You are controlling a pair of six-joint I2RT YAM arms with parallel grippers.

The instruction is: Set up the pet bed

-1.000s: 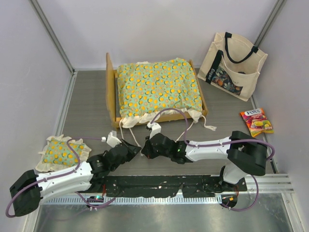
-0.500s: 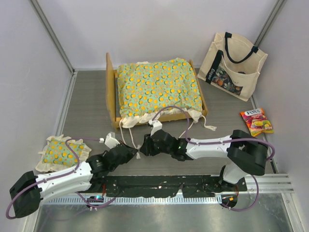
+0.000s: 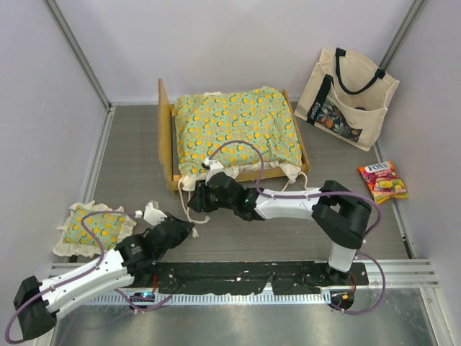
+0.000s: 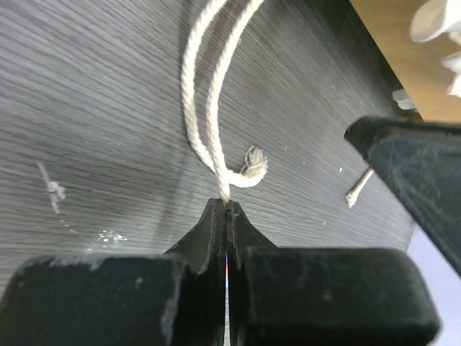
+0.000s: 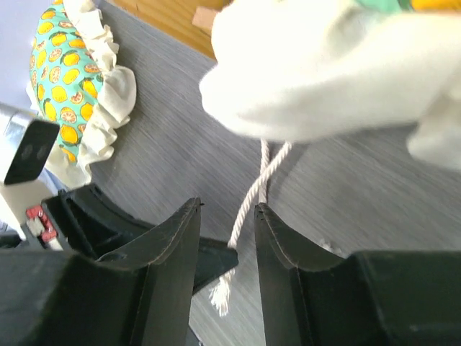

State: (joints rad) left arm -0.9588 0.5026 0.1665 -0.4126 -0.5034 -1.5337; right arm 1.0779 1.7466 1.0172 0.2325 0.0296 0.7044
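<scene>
The pet bed's light-wood frame [image 3: 163, 133] stands at the back, with the green orange-print mattress cushion [image 3: 238, 133] lying in it. A cream tie cord [image 3: 190, 210] hangs from the cushion's near left corner onto the table. My left gripper [image 4: 227, 205] is shut on that tie cord [image 4: 196, 108], pinching it at the fingertips, and sits just in front of the bed [image 3: 189, 229]. My right gripper [image 5: 227, 209] is open under the cushion's cream ruffle [image 5: 324, 72], with the cord [image 5: 248, 198] running loose between its fingers. In the top view the right gripper [image 3: 193, 203] is at the bed's near left corner.
The small matching ruffled pillow [image 3: 94, 229] lies at the front left beside my left arm. A cream tote bag [image 3: 347, 97] leans at the back right. A candy packet [image 3: 383, 182] lies right of the bed. More cushion ties [image 3: 306, 189] trail off the bed's near right corner.
My right gripper has opened, let go of the cord and moved left and back to the bed's near left corner. My left gripper has closed on the tie cord and drawn back slightly.
</scene>
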